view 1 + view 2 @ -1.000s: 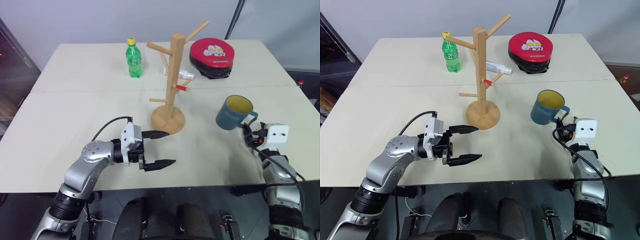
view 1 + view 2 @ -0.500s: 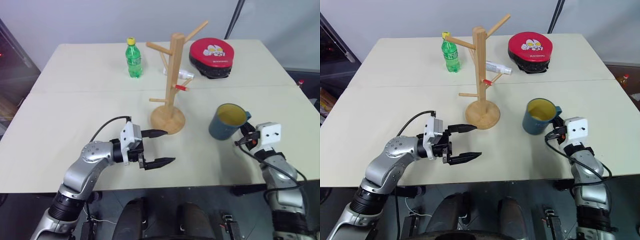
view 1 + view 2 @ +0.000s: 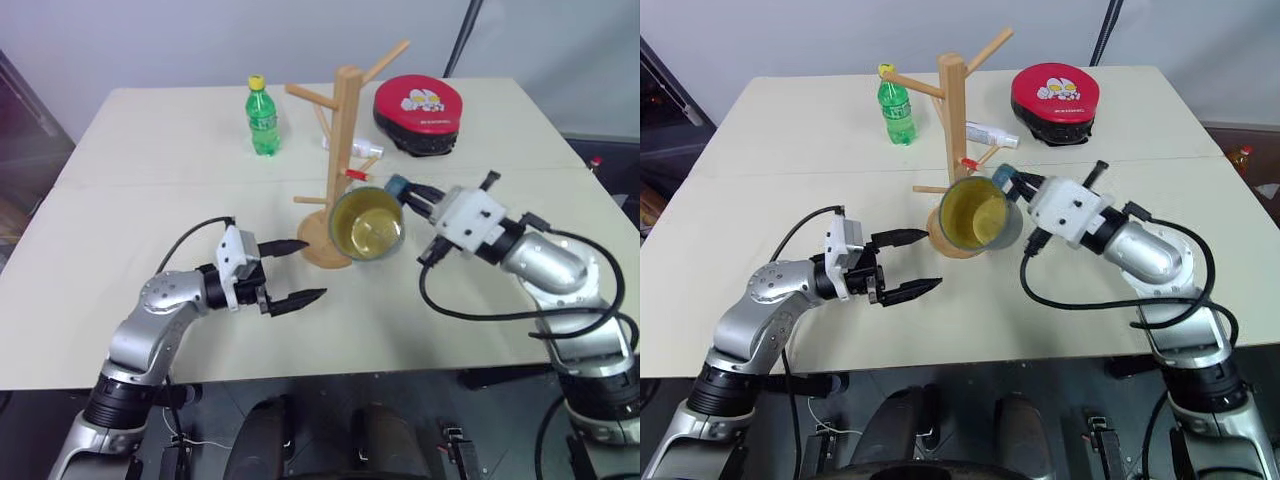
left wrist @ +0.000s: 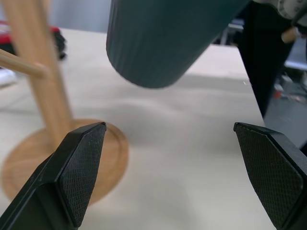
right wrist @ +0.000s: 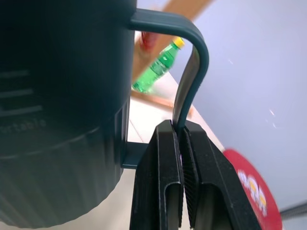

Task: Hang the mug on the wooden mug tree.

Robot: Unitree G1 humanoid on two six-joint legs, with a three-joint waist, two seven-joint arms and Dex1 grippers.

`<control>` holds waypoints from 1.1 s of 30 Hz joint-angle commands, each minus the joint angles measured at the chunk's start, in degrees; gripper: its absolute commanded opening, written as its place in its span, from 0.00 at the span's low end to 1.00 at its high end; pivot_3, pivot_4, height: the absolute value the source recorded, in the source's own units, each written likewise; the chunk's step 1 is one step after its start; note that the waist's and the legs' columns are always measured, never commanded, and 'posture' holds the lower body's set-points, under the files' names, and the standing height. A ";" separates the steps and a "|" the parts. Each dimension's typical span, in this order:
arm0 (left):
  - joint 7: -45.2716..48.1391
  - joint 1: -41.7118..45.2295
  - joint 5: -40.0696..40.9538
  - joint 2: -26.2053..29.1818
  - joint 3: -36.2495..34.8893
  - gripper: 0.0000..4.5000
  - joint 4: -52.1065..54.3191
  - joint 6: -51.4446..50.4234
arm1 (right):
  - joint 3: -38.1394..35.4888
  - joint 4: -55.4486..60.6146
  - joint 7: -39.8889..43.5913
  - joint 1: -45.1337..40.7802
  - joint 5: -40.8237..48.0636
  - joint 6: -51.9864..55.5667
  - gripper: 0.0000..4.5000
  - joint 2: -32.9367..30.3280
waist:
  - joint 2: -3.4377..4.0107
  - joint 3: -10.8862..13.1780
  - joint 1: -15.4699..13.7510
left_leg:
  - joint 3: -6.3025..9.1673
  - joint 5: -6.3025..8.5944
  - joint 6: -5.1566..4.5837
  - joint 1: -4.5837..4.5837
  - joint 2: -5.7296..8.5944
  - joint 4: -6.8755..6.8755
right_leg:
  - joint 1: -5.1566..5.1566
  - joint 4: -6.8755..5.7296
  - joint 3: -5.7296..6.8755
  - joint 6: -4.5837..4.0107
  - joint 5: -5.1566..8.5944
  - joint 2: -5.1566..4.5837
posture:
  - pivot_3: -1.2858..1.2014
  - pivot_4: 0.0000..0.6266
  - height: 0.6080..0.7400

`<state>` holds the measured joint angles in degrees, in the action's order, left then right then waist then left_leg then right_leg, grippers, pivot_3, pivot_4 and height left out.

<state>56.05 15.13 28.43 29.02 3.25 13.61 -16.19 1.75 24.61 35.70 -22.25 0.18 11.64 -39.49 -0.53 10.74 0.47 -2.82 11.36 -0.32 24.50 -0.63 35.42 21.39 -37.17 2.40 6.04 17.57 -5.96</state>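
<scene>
Pale cream rectangular table (image 3: 150,300) spans most of the frame. On it: light-wood mug tree on round disc base (image 3: 343,130) at centre; green plastic bottle with yellow cap (image 3: 262,117) upper left; red-topped round black case (image 3: 420,112) upper right; small white tube (image 3: 992,134) behind the tree.

Pale cream table (image 3: 150,210), seam across top; plain grey-white wall (image 3: 150,40) behind; dark floor below.

Our two head eyes looking forward and down over the same surface (image 3: 120,230), our left wrist camera low and close beside the wooden mug tree (image 4: 45,110), our right wrist camera tight against the mug (image 5: 62,96)
</scene>
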 commanded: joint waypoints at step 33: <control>-3.31 3.82 10.00 3.84 -9.83 1.00 5.90 -5.92 | 5.48 -1.12 1.57 -14.29 -5.66 9.46 0.76 1.58 | -0.02 0.01 0.20 | -0.03 0.00 0.00 0.01 -0.02 0.00 | 0.03 -0.03 0.05 -0.01 -0.03 0.06 | 0.52 0.24 1.00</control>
<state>52.84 17.83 37.99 32.67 -5.72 18.53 -22.50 10.12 20.80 37.37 -35.99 -5.60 21.06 -37.20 -0.55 10.75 0.68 -2.86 11.35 -0.31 24.50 -0.65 35.42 21.42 -37.20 2.45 6.03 17.55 -5.91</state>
